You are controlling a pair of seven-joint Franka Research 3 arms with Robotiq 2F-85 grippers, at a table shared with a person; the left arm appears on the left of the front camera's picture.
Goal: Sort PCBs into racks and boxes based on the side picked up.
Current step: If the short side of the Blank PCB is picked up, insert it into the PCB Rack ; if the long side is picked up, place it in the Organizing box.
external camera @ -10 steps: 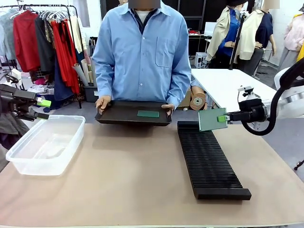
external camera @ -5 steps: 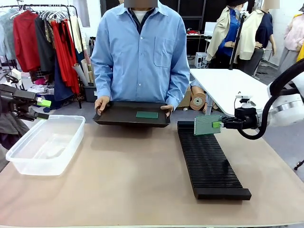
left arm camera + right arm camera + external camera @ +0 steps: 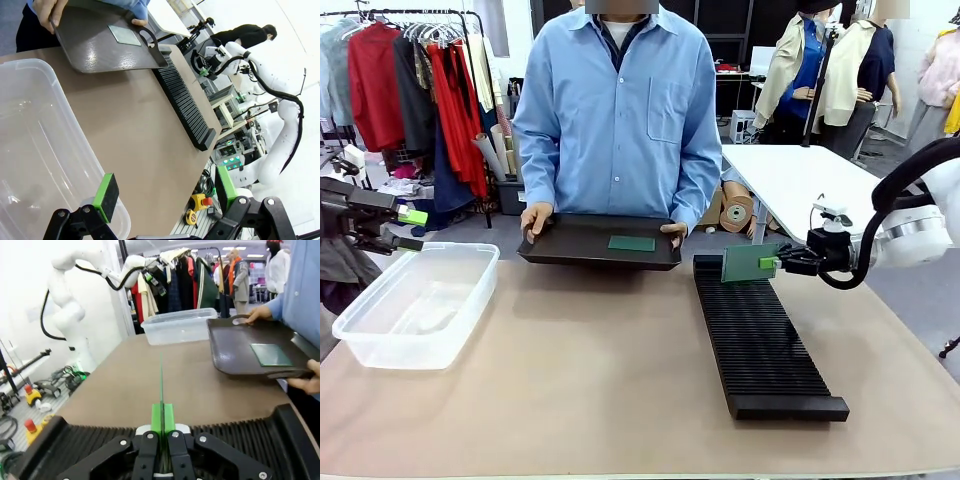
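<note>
- Front view: right gripper [image 3: 770, 263] is clamping a PCB [image 3: 742, 263] by its right edge. Board is standing upright over the far end of the rack [image 3: 760, 340]; can't tell if it's in a slot yet. Left gripper [image 3: 408, 229] is hanging spread and empty near the box [image 3: 415, 300]. A person is holding a tray [image 3: 570, 245] w/ a 2nd PCB [image 3: 631, 243] lying flat on it
- Left wrist view: left gripper [image 3: 165, 192] is gaping wide w/ nothing between the pads, above the box [image 3: 30, 125] rim
- Right wrist view: right gripper [image 3: 162, 421] is pinching the PCB [image 3: 161, 385], seen edge-on, above the rack [image 3: 85, 440] ribs
- Handling, my guess: board is looking thin, stiff and light w/ slick faces, so an edge pinch suits it. Keeping it plumb to the slots is mattering more than squeezing hard
</note>
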